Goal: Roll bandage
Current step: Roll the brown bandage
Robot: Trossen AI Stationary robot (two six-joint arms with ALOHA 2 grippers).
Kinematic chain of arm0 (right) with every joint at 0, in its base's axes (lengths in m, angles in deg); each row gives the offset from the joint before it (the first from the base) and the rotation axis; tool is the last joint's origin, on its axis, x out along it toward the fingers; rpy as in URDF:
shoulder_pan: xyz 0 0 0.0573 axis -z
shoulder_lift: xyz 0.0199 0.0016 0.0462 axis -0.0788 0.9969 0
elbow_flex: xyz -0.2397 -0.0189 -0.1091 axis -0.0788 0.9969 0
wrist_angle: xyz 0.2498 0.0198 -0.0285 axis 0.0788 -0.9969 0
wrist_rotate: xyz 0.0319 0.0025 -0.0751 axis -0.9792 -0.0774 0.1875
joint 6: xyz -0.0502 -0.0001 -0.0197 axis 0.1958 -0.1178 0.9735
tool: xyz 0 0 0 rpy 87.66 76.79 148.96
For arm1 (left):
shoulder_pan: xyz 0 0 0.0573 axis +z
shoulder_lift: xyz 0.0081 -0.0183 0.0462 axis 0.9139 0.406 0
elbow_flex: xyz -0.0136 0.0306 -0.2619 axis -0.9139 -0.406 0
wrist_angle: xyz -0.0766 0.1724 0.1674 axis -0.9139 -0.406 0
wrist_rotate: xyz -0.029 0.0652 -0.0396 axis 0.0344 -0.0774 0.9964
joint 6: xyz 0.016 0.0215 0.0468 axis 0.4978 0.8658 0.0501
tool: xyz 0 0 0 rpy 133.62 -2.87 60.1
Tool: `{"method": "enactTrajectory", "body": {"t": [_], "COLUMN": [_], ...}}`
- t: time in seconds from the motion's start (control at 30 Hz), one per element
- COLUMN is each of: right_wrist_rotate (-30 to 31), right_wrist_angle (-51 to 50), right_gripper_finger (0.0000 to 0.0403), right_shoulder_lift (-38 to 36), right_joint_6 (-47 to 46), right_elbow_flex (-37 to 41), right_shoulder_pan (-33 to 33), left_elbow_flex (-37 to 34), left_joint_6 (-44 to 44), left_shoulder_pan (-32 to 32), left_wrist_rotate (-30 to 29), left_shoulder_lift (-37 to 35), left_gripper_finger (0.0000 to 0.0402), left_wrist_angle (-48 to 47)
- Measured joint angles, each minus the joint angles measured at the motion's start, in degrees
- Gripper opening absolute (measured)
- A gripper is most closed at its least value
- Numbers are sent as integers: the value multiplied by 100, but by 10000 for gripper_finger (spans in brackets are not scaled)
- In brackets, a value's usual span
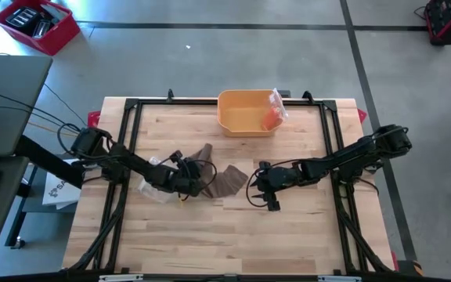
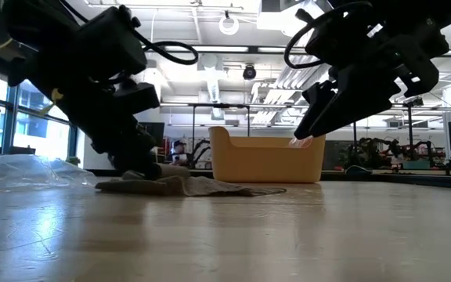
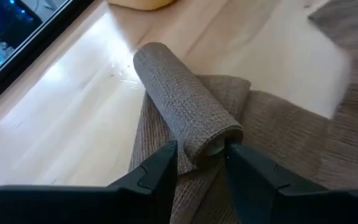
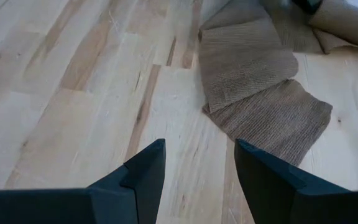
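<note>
Plastic wrapping (image 1: 149,190) lies crumpled at the left of your table (image 1: 210,243), just beside the left arm. Your left gripper (image 1: 196,186) sits low over the wood near the middle, and in its wrist view its two fingers (image 3: 160,171) stand open at the near end of the rolled part of the bandage (image 3: 185,102), one on each side of the roll. The roll lies on its side on the loose brown cloth, whose unrolled length trails across the table toward the right in folds (image 1: 227,180). From the low view the cloth rests flat on the wood under that gripper (image 2: 135,149). Behind the bandage, at the far edge of the table, you have a yellow bin (image 1: 245,112) with a small orange packet (image 1: 272,116) in its right side. Your right gripper (image 1: 266,196) hangs above the wood just right of the cloth's end, fingers (image 4: 143,171) spread apart with nothing between them.
</note>
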Motion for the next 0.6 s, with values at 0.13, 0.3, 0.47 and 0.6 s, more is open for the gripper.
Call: {"method": "enactTrajectory", "body": {"t": [0.13,0.3,0.47,0.6], "right_wrist_rotate": [0,0,0,0], "right_wrist_angle": [-22,-46,-47,-134], "right_gripper_finger": [183,183,183,183], "right_shoulder_lift": [0,0,0,0], "right_joint_6": [0,0,0,-6], "right_elbow_flex": [0,0,0,0], "right_shoulder_pan": [0,0,0,0], "left_elbow_flex": [0,0,-1,-2], "left_joint_6": [4,8,6,9], "left_shoulder_pan": [145,252,302,301], "left_wrist_rotate": [-87,-174,-344,-688], "left_shoulder_lift": [0,0,0,0], "left_gripper_finger": [121,69,7,4], "left_wrist_angle": [11,195,497,751]}}
